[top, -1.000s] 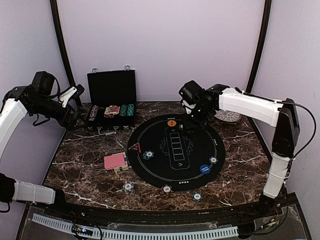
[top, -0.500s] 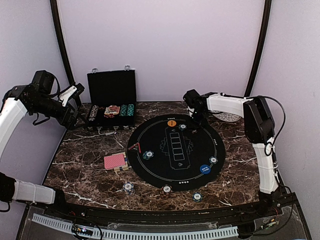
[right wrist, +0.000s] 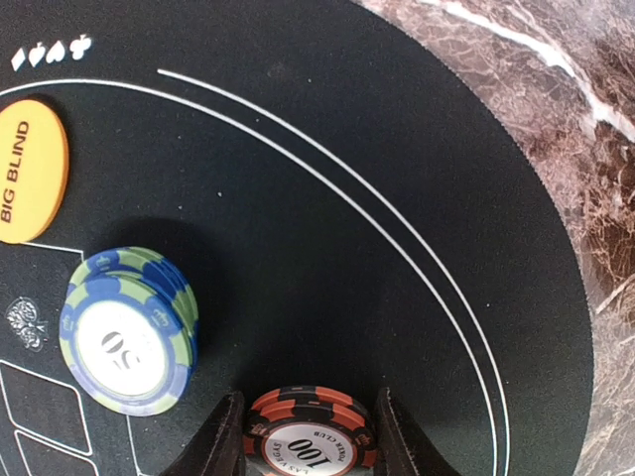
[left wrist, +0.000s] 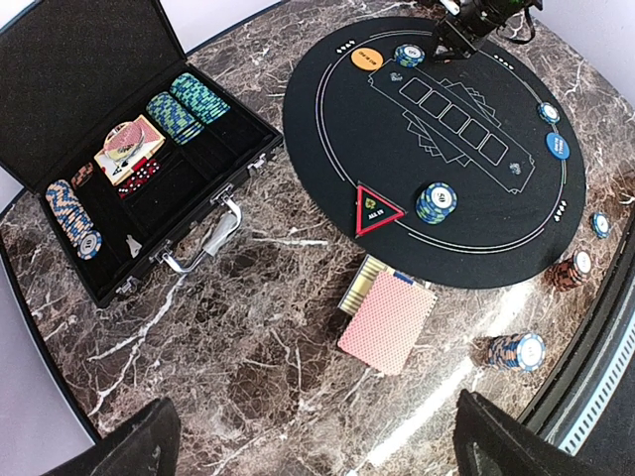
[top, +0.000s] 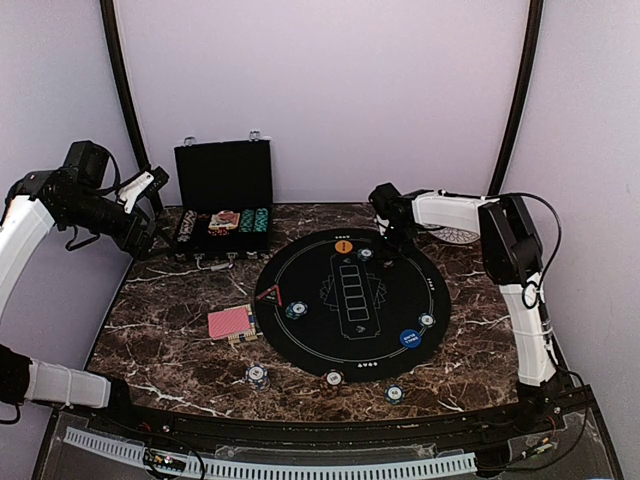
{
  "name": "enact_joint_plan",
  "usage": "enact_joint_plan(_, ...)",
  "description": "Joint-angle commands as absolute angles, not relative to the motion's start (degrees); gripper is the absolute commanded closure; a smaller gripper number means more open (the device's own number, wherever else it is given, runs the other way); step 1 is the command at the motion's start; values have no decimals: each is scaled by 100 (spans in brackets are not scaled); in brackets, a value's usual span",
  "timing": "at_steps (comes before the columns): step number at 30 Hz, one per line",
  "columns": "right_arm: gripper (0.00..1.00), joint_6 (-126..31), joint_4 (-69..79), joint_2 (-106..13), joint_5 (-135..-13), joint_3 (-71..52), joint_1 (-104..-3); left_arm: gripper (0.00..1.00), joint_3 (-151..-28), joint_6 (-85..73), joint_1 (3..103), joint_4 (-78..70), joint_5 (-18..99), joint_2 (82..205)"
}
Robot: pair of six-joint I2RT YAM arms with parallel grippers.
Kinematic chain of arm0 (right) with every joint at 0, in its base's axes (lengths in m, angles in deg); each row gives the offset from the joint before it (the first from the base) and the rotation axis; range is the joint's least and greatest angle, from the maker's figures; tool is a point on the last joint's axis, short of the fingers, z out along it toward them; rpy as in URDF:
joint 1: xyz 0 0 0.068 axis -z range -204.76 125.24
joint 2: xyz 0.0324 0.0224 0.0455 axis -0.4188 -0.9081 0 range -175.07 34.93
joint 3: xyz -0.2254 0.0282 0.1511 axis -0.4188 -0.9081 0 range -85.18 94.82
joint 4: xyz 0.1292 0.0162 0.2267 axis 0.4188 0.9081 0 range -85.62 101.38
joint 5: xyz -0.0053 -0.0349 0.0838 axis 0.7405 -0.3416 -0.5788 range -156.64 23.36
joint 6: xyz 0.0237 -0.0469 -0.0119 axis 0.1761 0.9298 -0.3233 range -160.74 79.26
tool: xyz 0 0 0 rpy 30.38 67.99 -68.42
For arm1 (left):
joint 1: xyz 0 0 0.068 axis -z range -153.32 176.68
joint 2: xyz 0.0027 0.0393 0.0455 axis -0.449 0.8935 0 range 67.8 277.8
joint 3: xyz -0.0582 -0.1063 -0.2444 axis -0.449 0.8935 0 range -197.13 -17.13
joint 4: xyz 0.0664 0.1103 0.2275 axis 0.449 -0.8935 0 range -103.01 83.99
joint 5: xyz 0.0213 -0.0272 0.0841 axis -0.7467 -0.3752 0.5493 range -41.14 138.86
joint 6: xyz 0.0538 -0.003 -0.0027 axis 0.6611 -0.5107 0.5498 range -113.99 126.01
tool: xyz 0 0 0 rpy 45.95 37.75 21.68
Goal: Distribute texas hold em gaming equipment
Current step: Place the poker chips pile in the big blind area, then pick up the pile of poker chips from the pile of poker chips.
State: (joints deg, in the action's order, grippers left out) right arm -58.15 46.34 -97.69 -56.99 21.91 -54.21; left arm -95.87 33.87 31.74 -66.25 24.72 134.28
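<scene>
My right gripper (right wrist: 311,443) is shut on a short stack of orange-and-black chips (right wrist: 311,436), low over the far edge of the round black mat (top: 350,300). A blue-green chip stack (right wrist: 129,330) and the orange big blind disc (right wrist: 28,169) lie just to their left in the right wrist view. In the top view, the right gripper (top: 388,235) is at the mat's far side. The pink-backed card deck (left wrist: 389,319) lies off the mat's left rim. The blue disc (top: 409,338) sits on the mat's near right. Raised at far left, my left gripper (left wrist: 317,456) is open and holds nothing.
An open black chip case (top: 222,180) stands at the back left with chips inside. A patterned plate (top: 456,234) lies behind the right arm. Chip stacks (top: 258,376) (top: 333,378) (top: 395,393) sit along the mat's near rim, and a red triangle marker (left wrist: 375,208) at its left.
The right arm's elbow has folded in from the far right toward the mat, while its gripper stayed near the mat's far edge. The left arm has not moved.
</scene>
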Motion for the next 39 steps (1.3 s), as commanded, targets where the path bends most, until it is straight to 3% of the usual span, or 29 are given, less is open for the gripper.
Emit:
enact_joint_plan(1,82,-5715,4419,-9927,-5775,2402,-5348,1,-9722,3441,3195,-6824,2488,13415)
enact_joint_plan(6,50,-5668,4429,-9774,-5815,2423,-5333,1,-9736,3449,3195,-6828,2458,13409)
enact_joint_plan(11,38,-5647,4389,-9294,-5952,2369,-5370,1,-9750,3462,3195,-6865,2447,13428)
enact_joint_plan(22,36,-5754,4621,-7577,-5331,1237,-6338,1,-9735,3452,3195,-6869,2396,13368)
enact_joint_plan(30,35,-6476,4730,-6453,-5344,-275,-8359,1,-9684,3460,3202,-6867,2344,13306)
enact_joint_plan(35,22,-6755,4985,-6494,-5627,-616,-9635,1,-9651,3454,3212,-6863,2316,13275)
enact_joint_plan(39,12,-6790,4875,-6546,-6133,-748,-9960,1,-9629,3440,3213,-6868,2307,13240)
